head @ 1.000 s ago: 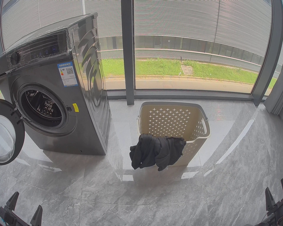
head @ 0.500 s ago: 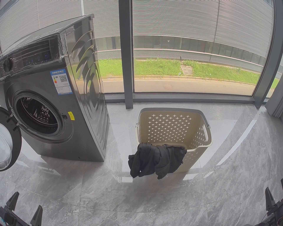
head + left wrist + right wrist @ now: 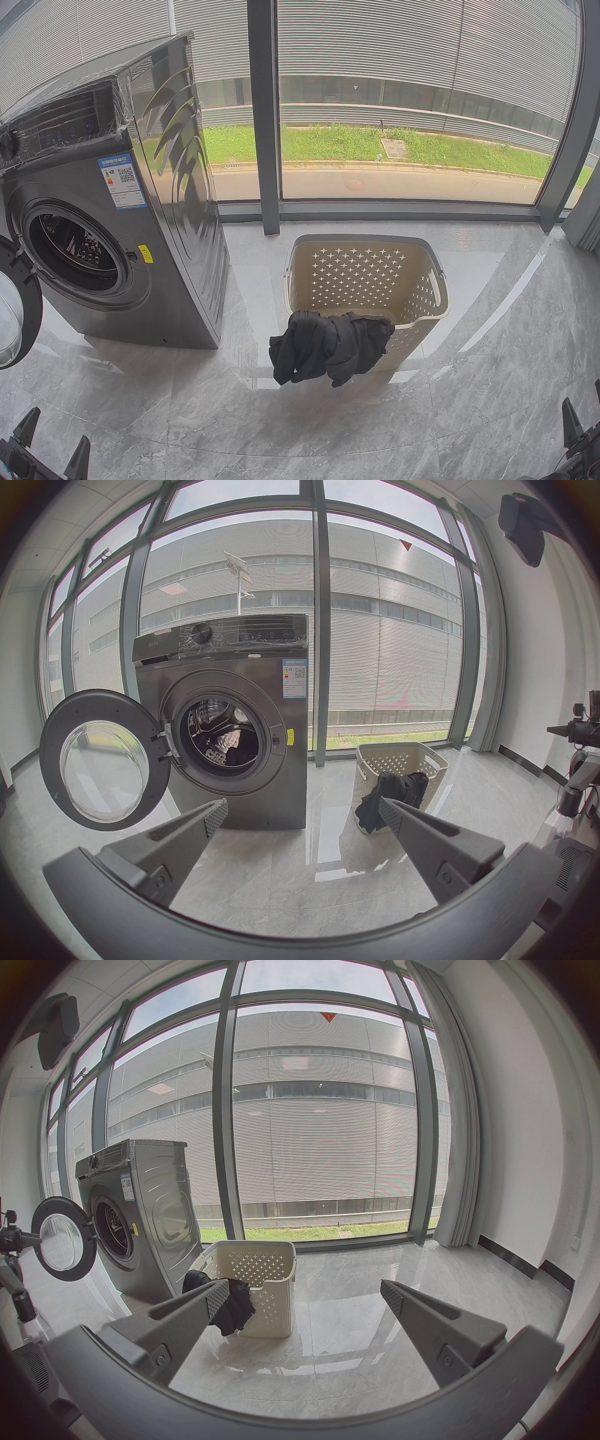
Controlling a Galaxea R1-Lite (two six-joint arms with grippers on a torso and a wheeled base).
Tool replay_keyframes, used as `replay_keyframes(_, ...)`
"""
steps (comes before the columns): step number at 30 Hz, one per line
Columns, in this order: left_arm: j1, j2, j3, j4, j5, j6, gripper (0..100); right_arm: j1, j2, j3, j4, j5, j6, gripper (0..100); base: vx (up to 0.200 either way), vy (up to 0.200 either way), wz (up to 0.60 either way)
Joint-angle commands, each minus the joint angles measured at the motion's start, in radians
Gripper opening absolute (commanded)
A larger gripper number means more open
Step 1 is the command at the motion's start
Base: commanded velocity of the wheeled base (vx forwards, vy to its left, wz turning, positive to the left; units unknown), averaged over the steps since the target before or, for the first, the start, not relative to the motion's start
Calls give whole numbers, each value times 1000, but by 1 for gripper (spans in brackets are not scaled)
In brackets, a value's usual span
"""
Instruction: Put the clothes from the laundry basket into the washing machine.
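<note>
My left pincer [image 3: 302, 804] and right pincer [image 3: 303, 1285] stood open and empty, well apart from the dark clothes [image 3: 331, 347] draped over the rim of the laundry basket [image 3: 365, 239] beside the open-doored washing machine [image 3: 169, 187].

- Glossy grey marble-tile floor [image 3: 350, 425], bright with reflected daylight.
- Floor-to-ceiling window [image 3: 437, 175] divided by dark frame posts [image 3: 263, 112].
- Outside: ribbed grey building [image 3: 325, 1147], grass strip [image 3: 350, 142], road [image 3: 400, 185].
- Pale curtain [image 3: 453, 1147] beside a white wall [image 3: 537, 1147].
</note>
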Motion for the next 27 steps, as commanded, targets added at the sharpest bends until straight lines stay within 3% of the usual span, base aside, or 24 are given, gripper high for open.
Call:
replay_keyframes(1,1,-16,18,0,0,0,100,0,-16,18,0,0,0,100,0,-200,0)
replay_keyframes(3,-1,-16,18,0,0,0,100,0,-16,18,0,0,0,100,0,-200,0)
replay_keyframes(27,-1,-16,18,0,0,1,100,0,-16,18,0,0,0,100,0,0,0)
